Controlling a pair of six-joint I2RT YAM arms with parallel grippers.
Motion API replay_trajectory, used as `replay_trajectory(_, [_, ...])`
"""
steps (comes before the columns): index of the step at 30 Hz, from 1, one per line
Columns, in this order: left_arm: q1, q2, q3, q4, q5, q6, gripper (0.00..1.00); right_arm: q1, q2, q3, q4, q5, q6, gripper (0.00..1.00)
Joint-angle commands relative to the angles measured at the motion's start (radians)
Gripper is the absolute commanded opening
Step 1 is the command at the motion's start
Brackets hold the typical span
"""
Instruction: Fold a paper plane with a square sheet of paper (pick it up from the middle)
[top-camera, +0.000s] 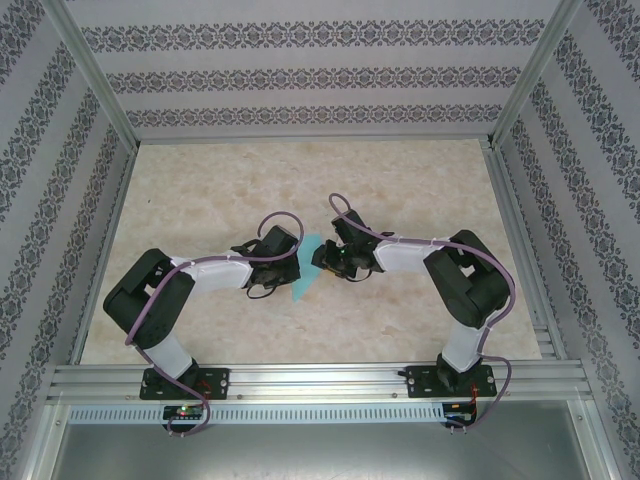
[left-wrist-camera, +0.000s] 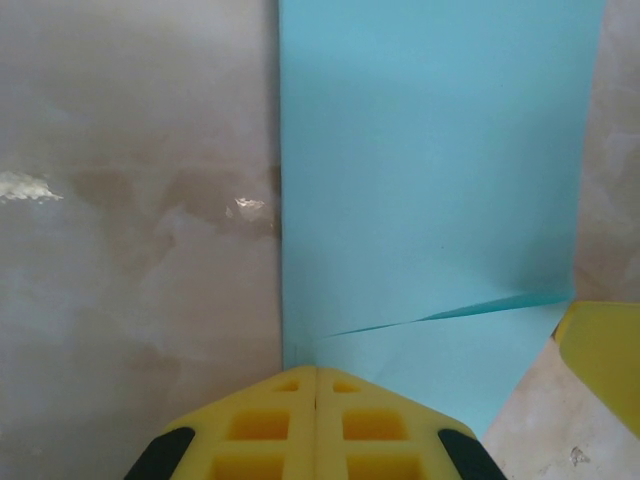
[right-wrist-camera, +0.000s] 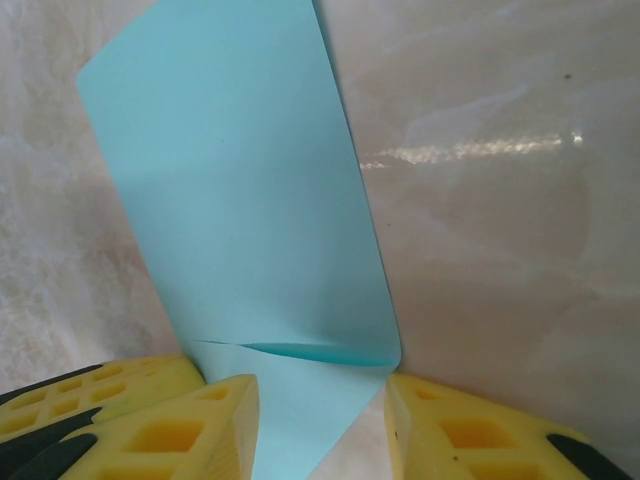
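Both grippers stand at one sheet (left-wrist-camera: 430, 180), so reach is not in question. Left gripper (left-wrist-camera: 316, 382): jaws clenched, tips meeting at the sheet's near edge; whether they nip the paper or merely press on it cannot be told. Right gripper (right-wrist-camera: 320, 388): jaws released and standing apart, astride the sheet's near pointed corner, with bare table showing in the gap beside the paper; nothing is held. Just ahead of both sets of jaws a slanted crease (right-wrist-camera: 300, 350) crosses the sheet, marking a folded flap. Beyond it the sheet runs straight away from the left jaws as a long strip, its long axis in line with the fingers. From the right jaws it runs ahead and leans leftward. Judgement: the coming move turns on that axis. Any press or fold should be worked forward along the strip, and the left arm, sitting at the edge, is better placed to anchor while the right closes on the corner. Table (left-wrist-camera: 130, 250): pale, marbled, glossy, with the sheet lying on it. Farther out, patterned walls (top-camera: 300, 70) enclose three sides, well apart from the work.
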Motion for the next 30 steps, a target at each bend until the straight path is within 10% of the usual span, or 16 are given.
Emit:
replay_trajectory(1, [0.011,0.036,-0.033,-0.008,0.020,-0.020,0.03,0.012,0.023,0.031,0.009,-0.012,0.016,0.37])
replay_trajectory(30, [0.019,0.057,-0.039,-0.001,0.038,-0.013,0.03,0.042,-0.051,-0.111,0.237,-0.096,0.245,0.41])
